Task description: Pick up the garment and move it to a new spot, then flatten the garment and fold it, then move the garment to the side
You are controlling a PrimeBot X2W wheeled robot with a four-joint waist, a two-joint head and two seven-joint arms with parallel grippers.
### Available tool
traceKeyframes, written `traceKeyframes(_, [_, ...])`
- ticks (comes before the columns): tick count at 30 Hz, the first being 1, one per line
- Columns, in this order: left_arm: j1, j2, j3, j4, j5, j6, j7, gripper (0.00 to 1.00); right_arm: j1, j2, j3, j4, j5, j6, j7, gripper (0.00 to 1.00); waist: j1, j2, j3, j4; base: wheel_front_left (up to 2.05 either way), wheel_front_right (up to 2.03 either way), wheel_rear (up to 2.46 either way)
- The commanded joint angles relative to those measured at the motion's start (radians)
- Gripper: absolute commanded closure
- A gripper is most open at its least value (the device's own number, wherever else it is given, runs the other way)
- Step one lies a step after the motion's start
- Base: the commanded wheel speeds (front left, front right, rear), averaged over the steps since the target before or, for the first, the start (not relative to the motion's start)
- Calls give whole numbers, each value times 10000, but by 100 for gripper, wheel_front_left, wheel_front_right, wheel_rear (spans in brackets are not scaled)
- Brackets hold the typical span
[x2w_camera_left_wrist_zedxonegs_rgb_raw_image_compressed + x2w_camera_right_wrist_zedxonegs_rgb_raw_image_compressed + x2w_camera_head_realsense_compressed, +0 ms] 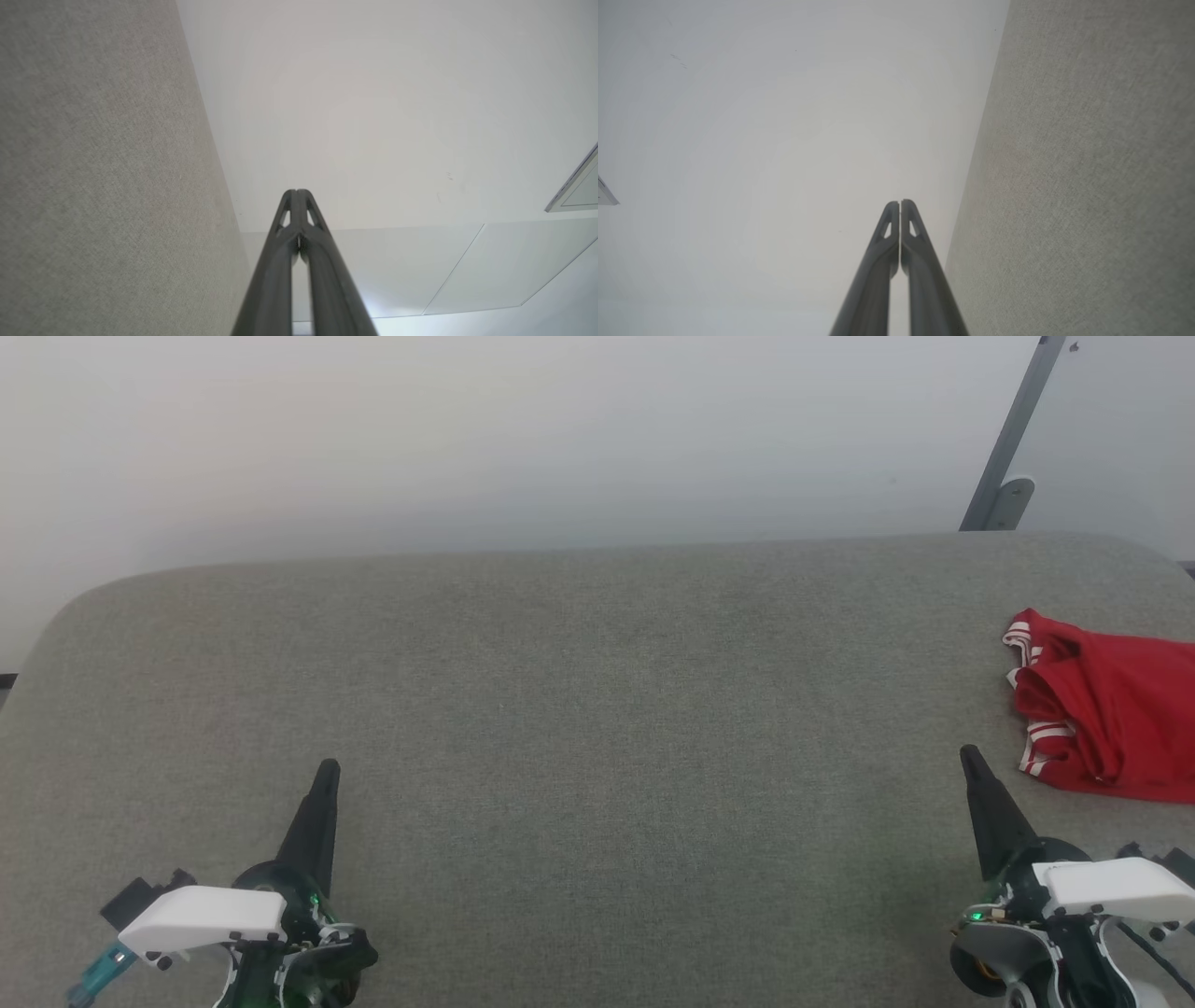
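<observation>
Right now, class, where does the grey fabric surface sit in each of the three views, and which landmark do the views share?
Head view: the grey fabric surface fills the lower two thirds; the garment lies on it at far right.
Left wrist view: grey fabric surface down the left side, beside the left gripper.
Right wrist view: grey fabric surface down the right side, beside the right gripper.
Shared landmark: the white wall beyond its far edge.

one garment, two pairs of jaws
</observation>
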Motion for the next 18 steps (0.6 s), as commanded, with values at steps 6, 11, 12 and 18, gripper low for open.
traceKeyframes(6, [-104,-27,34,-4,-27,-49,40,100,-58,36,-16,-49,40,4,28,100,0,0,0,0,0,0,0])
traceKeyframes(11, [-104,-27,33,-4,-28,-50,40,100,-57,36,-15,-49,40,4,27,100,0,0,0,0,0,0,0])
traceKeyframes(12, [-104,-27,32,-4,-28,-50,40,100,-56,36,-17,-49,41,4,27,100,0,0,0,0,0,0,0])
traceKeyframes(18, [-103,-27,31,-5,-30,-50,38,100,-56,36,-16,-48,41,4,27,100,0,0,0,0,0,0,0])
